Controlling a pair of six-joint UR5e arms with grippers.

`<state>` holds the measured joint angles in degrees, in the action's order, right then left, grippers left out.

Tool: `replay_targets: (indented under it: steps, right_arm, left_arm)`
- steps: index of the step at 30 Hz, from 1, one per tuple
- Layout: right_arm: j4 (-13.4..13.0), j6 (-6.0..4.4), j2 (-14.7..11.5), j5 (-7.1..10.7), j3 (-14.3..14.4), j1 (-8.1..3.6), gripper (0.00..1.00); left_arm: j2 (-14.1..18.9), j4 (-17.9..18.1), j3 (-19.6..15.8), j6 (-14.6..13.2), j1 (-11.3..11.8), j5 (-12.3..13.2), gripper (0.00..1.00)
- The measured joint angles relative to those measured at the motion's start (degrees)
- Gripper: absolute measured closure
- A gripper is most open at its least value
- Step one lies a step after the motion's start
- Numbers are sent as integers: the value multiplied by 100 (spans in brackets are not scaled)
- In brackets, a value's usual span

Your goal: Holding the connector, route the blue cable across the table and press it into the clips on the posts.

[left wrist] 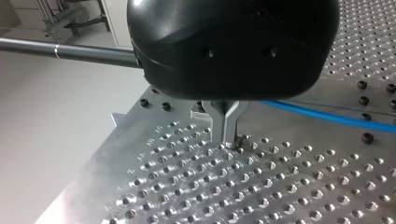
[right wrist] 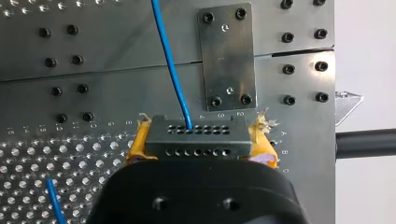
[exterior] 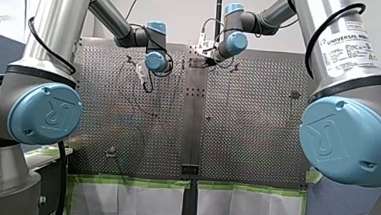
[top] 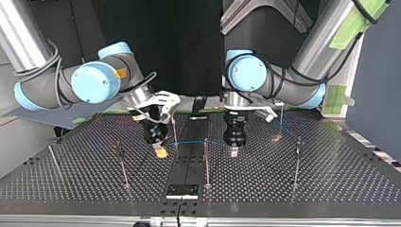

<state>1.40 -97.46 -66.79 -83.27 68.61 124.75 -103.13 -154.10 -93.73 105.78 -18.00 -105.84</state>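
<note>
Blue cable (right wrist: 170,65) leaves the front face of the connector (right wrist: 196,137) and runs straight ahead of my right end effector (right wrist: 201,145), its long axis pointing away past the bolted plate (right wrist: 226,56) on the worktop (right wrist: 70,163). In the top view the line lies roughly level across the worktop, from the connector toward the middle post (top: 206,163) and my left end effector (top: 233,150) beyond it. Whether it sits in the clip at the post's head is too small to tell. My right arm is the nearer one, and the coming move likely turns on carrying that end sideways until the cable lines up with a clip. My right end effector is clenched on the connector, with yellow pads (right wrist: 135,147) squeezing its two short ends. My left end effector has its metal fingers (left wrist: 226,123) pressed together on nothing, tips held above the perforated surface, and the cable passes just beside them
</note>
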Motion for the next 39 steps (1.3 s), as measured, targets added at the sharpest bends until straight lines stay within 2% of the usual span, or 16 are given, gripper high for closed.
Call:
replay_targets:
  steps: [6,15,22,27,28,29,31,32,34,35,36,37,38,39]
  right_arm:
    - [-32,-4,90,117,-110,-95,100]
    - [-30,-44,412,244,-493,-260,100]
    - [-36,-79,531,357,-595,-447,100]
    - [-36,-81,560,381,-600,-527,100]
    - [-36,-81,561,385,-600,-539,100]
    - [-35,-80,562,386,-600,-546,100]
    - [-31,-73,563,388,-600,-555,100]
    - [-30,-68,563,389,-600,-555,100]
    - [-26,-61,564,390,-599,-553,100]
    - [-24,-58,564,391,-599,-551,100]
    - [-22,-54,564,392,-599,-547,100]
    - [-21,-49,563,394,-598,-540,100]
    - [-21,-45,562,395,-598,-534,100]
    - [-18,-41,561,397,-598,-528,100]
  left_arm:
    - [-250,-170,268,-30,41,57,100]
    - [-588,-370,753,36,207,96,100]
    - [-664,-449,1134,30,291,114,100]
    - [-665,-509,1230,28,308,120,100]
    - [-665,-524,1235,26,307,120,93]
    - [-666,-552,1238,27,304,120,93]
    - [-667,-601,1240,30,296,118,65]
    - [-667,-640,1241,33,292,116,65]
    - [-667,-710,1241,32,283,113,45]
    - [-666,-767,1242,29,277,108,45]
    - [-666,-809,1242,27,273,98,30]
    - [-666,-848,1241,25,270,83,20]
    - [-666,-899,1241,22,265,57,20]
    - [-666,-938,1242,20,262,35,4]
